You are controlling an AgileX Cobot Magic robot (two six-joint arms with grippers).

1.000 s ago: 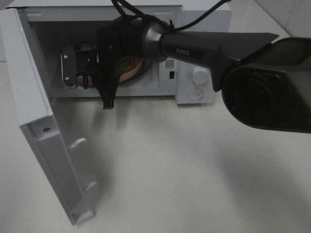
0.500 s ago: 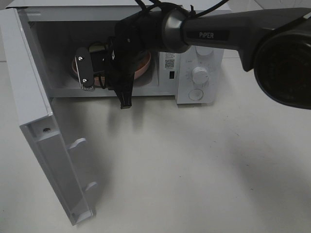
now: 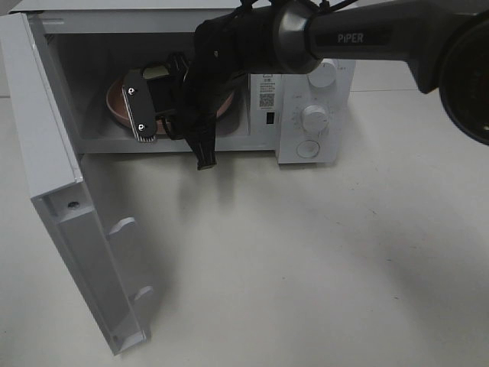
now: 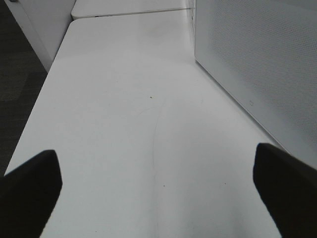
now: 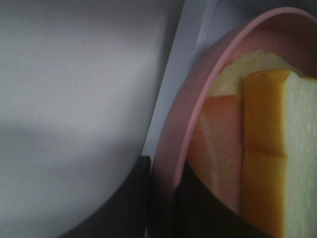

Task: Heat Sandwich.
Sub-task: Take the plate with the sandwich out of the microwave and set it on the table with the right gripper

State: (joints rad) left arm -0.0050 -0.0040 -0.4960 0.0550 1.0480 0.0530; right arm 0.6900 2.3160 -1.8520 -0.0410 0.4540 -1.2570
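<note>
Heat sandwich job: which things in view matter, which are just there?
In play:
sandwich
pink plate, rim pinched by right gripper
microwave, door open

Not in play:
left gripper, open over the bare table

Soft shadows are cast on the evenly lit table (image 3: 321, 260); the dim, close plate (image 5: 198, 99) is blurred.

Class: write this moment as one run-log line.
right gripper: shut on pink plate rim | sandwich: on plate | plate: inside microwave | door: open | left gripper: open, empty
</note>
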